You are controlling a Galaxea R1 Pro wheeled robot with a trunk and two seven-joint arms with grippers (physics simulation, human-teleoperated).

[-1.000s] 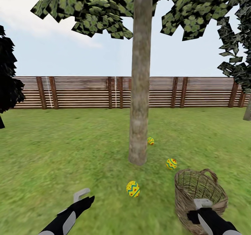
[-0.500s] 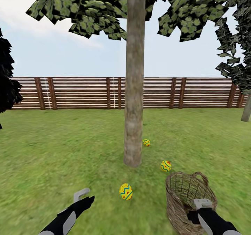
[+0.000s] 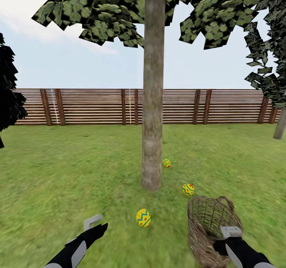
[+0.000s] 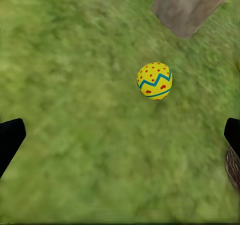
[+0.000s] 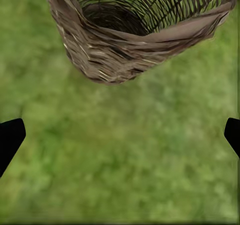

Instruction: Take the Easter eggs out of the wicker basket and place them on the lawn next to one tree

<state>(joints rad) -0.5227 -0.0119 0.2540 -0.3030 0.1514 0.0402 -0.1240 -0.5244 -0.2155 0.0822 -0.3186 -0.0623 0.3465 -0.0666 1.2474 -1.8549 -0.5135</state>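
Eggs (image 3: 143,218) lie by the tree (image 3: 152,101); our wide, empty pincers (image 3: 94,225) (image 3: 230,236) could knock one rolling away.

A brown slatted wooden fence (image 3: 99,106) with darker upright posts runs across the far side of the yard, well beyond the grippers. Above it spreads a pale blue sky (image 3: 79,67) with soft white cloud, and the light is even and bright. A black-leaved tree (image 3: 8,89) stands far off to the left, and a dark grey-green mottled tree (image 3: 270,53) rises at the far right, its thin trunk meeting the ground before the fence.
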